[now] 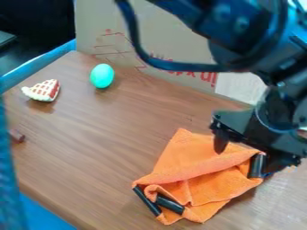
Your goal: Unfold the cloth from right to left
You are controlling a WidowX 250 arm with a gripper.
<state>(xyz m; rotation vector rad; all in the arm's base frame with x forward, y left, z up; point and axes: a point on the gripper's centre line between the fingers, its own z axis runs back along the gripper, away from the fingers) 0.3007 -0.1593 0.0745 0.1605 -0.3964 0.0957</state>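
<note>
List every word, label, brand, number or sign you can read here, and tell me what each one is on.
None reads with certainty.
Red lettering on the cardboard: upside down and too blurred to quote, partly behind the dark cable.
Small red marks farther left on the same cardboard: too faint to read.
Orange cloth: no text that I can make out.

You've got one fixed camera above the wooden table [120, 134], looking down at a slant and facing the cardboard [99, 18] at the back. It's close in: your arm [231, 27] looms large at upper right, table edge at left.
</note>
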